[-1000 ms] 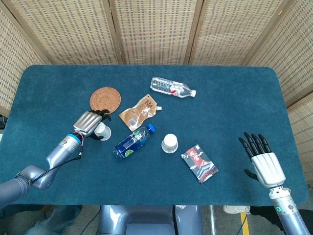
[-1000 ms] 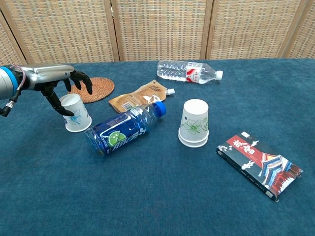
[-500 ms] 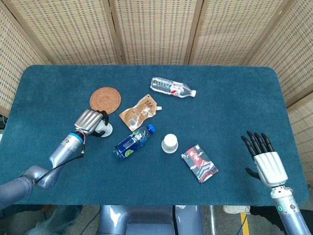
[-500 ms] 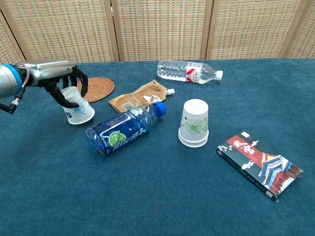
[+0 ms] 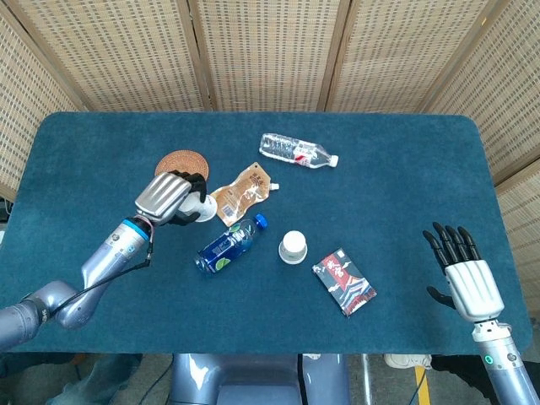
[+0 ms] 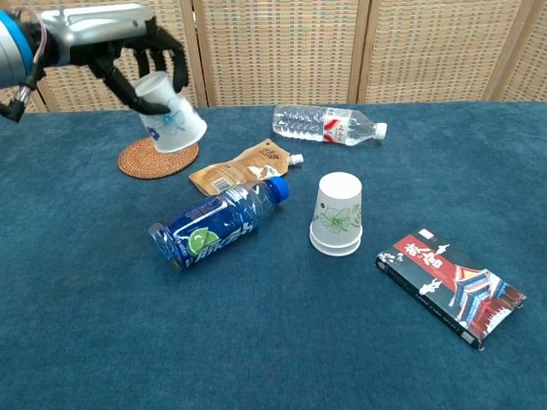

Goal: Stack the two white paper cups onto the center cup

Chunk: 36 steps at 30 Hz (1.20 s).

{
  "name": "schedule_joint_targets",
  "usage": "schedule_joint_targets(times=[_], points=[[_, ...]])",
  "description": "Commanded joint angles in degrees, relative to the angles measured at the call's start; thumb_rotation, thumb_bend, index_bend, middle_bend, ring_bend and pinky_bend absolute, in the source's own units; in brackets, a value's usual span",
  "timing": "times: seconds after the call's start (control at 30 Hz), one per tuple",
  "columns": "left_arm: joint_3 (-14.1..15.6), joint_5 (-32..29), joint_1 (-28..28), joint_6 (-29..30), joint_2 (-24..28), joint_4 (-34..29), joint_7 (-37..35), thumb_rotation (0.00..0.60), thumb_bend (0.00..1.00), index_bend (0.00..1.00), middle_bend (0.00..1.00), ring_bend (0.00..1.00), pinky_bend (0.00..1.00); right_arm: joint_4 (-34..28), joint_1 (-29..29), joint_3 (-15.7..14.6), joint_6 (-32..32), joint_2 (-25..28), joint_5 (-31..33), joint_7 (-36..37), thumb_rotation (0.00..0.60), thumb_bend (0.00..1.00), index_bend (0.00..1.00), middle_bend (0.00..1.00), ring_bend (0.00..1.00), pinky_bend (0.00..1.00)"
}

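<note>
One white paper cup with a blue flower print (image 6: pixel 171 122) is in the left hand (image 6: pixel 128 55), fingers wrapped around its closed end. Cup is upside down and tilted, rim pointing down and right, clear of the table, hanging in front and to the right of the round woven rattan coaster (image 6: pixel 155 160). In the head view the same hand (image 5: pixel 171 197) covers most of the cup (image 5: pixel 197 207); only a bit of white shows past the fingers, between the coaster (image 5: pixel 175 158) and the tan foil spout pouch (image 5: pixel 242 193).

Center white paper cup with a green flower print (image 6: pixel 337 214) stands inverted on the blue cloth-covered table (image 6: pixel 282 342), mid-table; head view has it at (image 5: pixel 292 247). It looks like more than one rim at its base, can't confirm.

Right hand (image 5: pixel 467 277) hovers over the near right part of the table (image 5: pixel 422 152), fingers spread and straight, holding nothing. Not visible in the chest view.

Other items: blue-labelled plastic bottle with a blue cap (image 6: pixel 217 224) lying on its side just left of the center cup; clear plastic water bottle with a red label (image 6: pixel 326 123) lying at the back; pouch (image 6: pixel 242 168) between them; black, red and white printed flat box (image 6: pixel 450 285) lying right of the center cup, near but not touching.
</note>
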Motion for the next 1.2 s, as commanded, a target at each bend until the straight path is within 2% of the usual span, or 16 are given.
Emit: schedule_joint_targets(times=[0.03,0.1,0.23,0.53,0.77,1.07,1.13,1.2], points=[[-4.9,-6.6,-5.7,-3.0,4.1,-11.8,7.8,0.6,0.34,0.53,0.38,0.42,0.43,-0.4,-0.5,0.8,0.3,0.6,0.6,0.7,0.6,0.0,0.07,0.0,0.0,0.0],[-5.5,-11.3,-9.2,-5.4,3.2,-14.5,12.2,0.6,0.34,0.53,0.38,0.42,0.43,-0.5,-0.7,1.3,0.2,1.1,1.2,1.6,0.6,0.0,0.07,0.0,0.0,0.0],[-4.6,-19.1,-13.9,-5.1,0.7,-15.9,20.1,0.6,0.35,0.53,0.38,0.42,0.43,-0.6,-0.9,1.8,-0.6,1.6,1.8,2.4,0.6,0.0,0.08,0.0,0.0,0.0],[-1.3,-30.7,-22.1,-2.4,-7.4,-11.9,30.2,0.6,0.36,0.54,0.38,0.42,0.43,-1.3,-1.6,2.9,-1.4,2.9,2.8,4.3,0.6,0.0,0.09,0.0,0.0,0.0],[0.2,-34.4,-26.0,-2.3,-12.8,-6.3,31.8,0.6,0.36,0.54,0.38,0.42,0.43,-2.0,-1.9,3.0,-2.3,3.4,2.5,4.0,0.6,0.0,0.1,0.0,0.0,0.0],[1.1,-35.6,-28.0,-1.3,-15.2,-3.6,32.3,0.6,0.36,0.54,0.38,0.42,0.43,-2.0,-2.2,3.5,-2.7,4.0,2.4,4.9,0.6,0.0,0.1,0.0,0.0,0.0],[1.2,-35.6,-28.2,-1.4,-15.6,-3.2,31.9,0.6,0.34,0.53,0.36,0.41,0.43,-2.0,-2.3,3.7,-2.6,4.1,2.4,5.1,0.6,0.0,0.1,0.0,0.0,0.0],[1.3,-35.9,-28.5,-2.0,-15.9,-3.0,31.4,0.6,0.26,0.49,0.31,0.37,0.41,-2.1,-2.4,3.8,-2.6,4.2,2.3,5.2,0.6,0.0,0.1,0.0,0.0,0.0]])
